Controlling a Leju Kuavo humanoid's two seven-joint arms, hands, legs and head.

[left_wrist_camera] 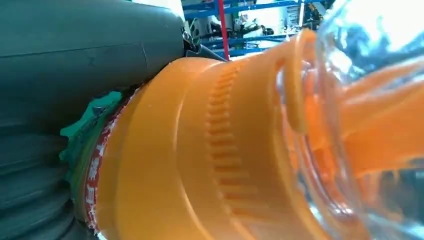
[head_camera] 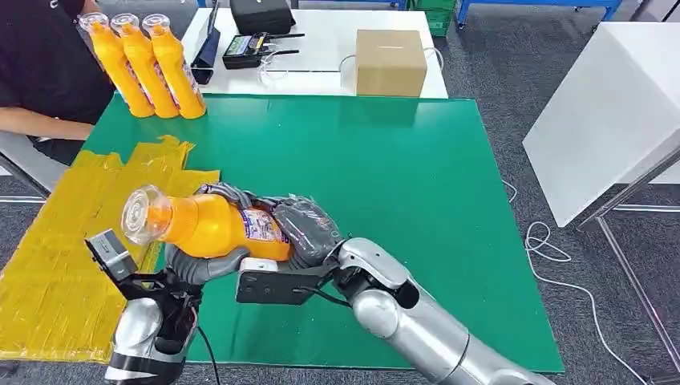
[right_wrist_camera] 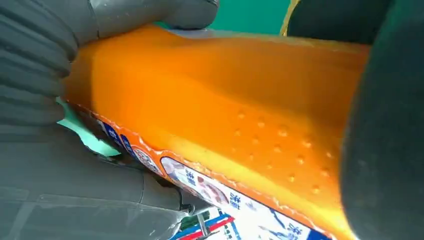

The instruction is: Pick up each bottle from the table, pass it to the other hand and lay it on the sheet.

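head: orange bottle point(head_camera: 210, 226) held tilted above green table point(head_camera: 417, 200) by yellow sheet point(head_camera: 56, 265), right hand point(head_camera: 309, 228) wrapped round its base, left hand point(head_camera: 204, 263) gripping from beneath | three more bottles point(head_camera: 144, 60) upright at far corner | left wrist: ribbed neck, clear cap point(left_wrist_camera: 370, 100) close up | right wrist: dimpled body, label point(right_wrist_camera: 215, 192)

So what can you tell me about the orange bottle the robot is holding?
The orange bottle looks like plastic, with a clear cap over its orange nozzle, a ribbed neck and a colourful printed label around its body. It is tilted in the air above the green table, cap pointing toward the yellow sheet. Both robot hands touch it: the right robot hand wraps the bottom end, and the left robot hand cups it from below.
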